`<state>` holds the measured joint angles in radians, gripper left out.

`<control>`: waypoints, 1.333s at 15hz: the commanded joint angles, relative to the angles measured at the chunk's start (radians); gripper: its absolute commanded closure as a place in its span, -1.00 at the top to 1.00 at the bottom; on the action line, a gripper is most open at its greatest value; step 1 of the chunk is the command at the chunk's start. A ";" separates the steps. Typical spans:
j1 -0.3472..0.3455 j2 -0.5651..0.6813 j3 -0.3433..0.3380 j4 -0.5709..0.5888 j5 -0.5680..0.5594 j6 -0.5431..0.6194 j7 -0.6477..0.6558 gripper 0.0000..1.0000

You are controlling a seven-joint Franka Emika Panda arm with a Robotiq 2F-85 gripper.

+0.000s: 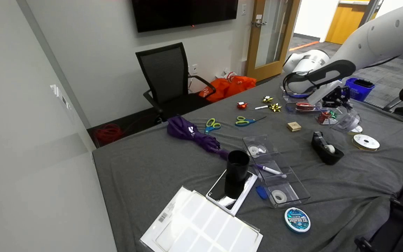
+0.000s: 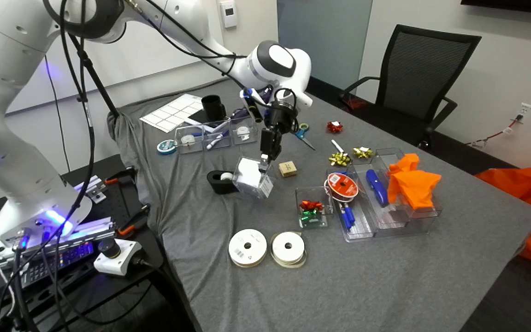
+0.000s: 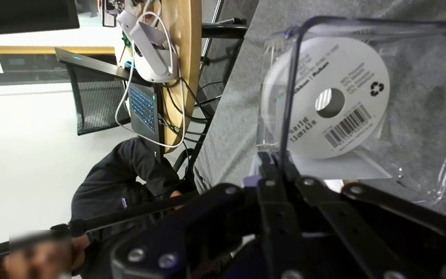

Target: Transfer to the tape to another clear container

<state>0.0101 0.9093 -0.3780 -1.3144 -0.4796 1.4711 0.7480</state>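
Gripper (image 3: 278,164), black, clenched on the rim of a clear box (image 2: 255,183), which hangs tilted over the grey-covered table (image 2: 385,276). White patch (image 2: 249,170) in or on that box; kind cannot be told. White spool (image 3: 356,101), lettered "Ribbon | Ruban", in the wrist view; seen through clear plastic, whether inside the box or beyond it cannot be told.

Tape dispenser (image 2: 221,185), black, near the held box. Tan block (image 2: 287,168), small, also near. Clear bin (image 2: 303,196), holding red and green bows (image 2: 311,207). Ribbon spools (image 2: 257,249), two, white, flat on the table, side by side. Clear organiser (image 2: 391,224), holding a red-faced spool (image 2: 343,185), a blue implement (image 2: 376,186) and orange cloth (image 2: 415,184).

Tape (image 1: 273,197), two small white rolls, farther along the table in an exterior view: one in each end compartment of a clear three-part tray (image 1: 294,180). White marker (image 1: 271,170) in the middle compartment. Teal tin (image 1: 297,219), round, just beside the tray. Black cup (image 1: 237,168), upright. White panel (image 1: 212,227), gridded, lying on the table, well apart from the gripper. Purple umbrella (image 1: 191,134), furled.

Mesh-backed chair (image 1: 168,75), black, beyond the table edge. Wall screen (image 1: 187,14), dark, above.
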 commanded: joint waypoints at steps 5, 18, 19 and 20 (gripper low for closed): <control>0.024 -0.026 0.070 0.035 -0.019 -0.082 0.030 -0.98; 0.094 -0.253 0.183 -0.308 -0.245 0.178 -0.025 -0.92; 0.093 -0.254 0.184 -0.306 -0.245 0.176 -0.023 -0.92; 0.093 -0.248 0.184 -0.301 -0.245 0.176 -0.022 -0.92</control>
<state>0.1229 0.6626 -0.2189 -1.6196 -0.7128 1.6569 0.7204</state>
